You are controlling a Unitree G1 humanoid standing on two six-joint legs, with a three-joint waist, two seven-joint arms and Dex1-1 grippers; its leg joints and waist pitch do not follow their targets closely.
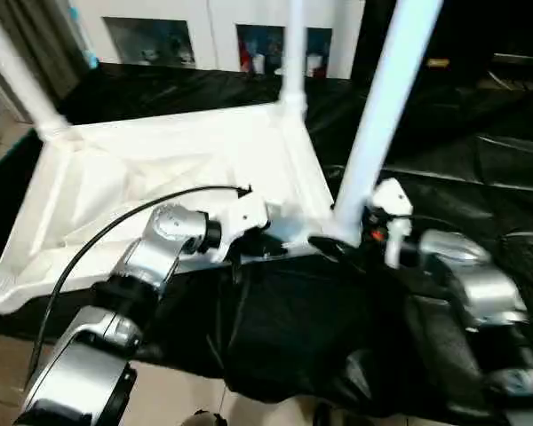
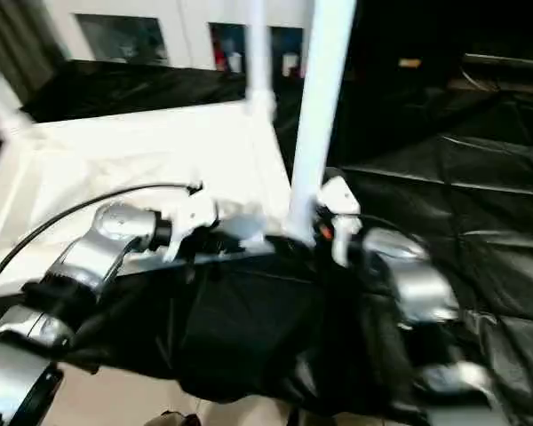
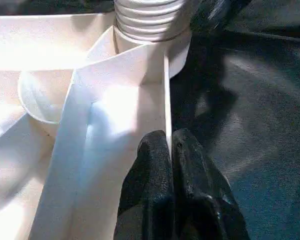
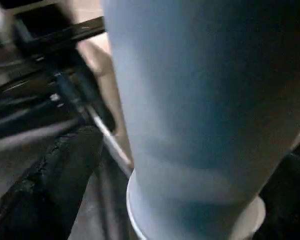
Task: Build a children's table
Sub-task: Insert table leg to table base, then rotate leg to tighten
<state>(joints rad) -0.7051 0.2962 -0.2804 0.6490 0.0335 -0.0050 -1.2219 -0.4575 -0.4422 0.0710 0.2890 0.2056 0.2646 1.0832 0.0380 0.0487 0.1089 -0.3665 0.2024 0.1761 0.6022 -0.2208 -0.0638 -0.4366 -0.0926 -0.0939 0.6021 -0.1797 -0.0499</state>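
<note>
The white table top (image 1: 160,169) lies upside down on a black sheet, its ribbed underside facing up. Four white legs stand in corner sockets: far left (image 1: 13,71), far right (image 1: 293,53), near left and near right (image 1: 382,106). My left gripper (image 3: 171,142) is shut on the thin rim wall of the top's near edge, close to the near-right socket (image 3: 150,30). My right gripper (image 1: 338,244) is open around the foot of the near-right leg (image 4: 200,100). One finger (image 4: 65,175) stands off to one side of the leg and the other sits at the picture's far edge.
A black sheet (image 1: 480,160) covers the work surface and hangs over its near edge above a light floor (image 1: 178,390). A white cabinet with glass doors (image 1: 204,35) stands behind. The left arm's black cable (image 1: 115,222) arcs over the table top.
</note>
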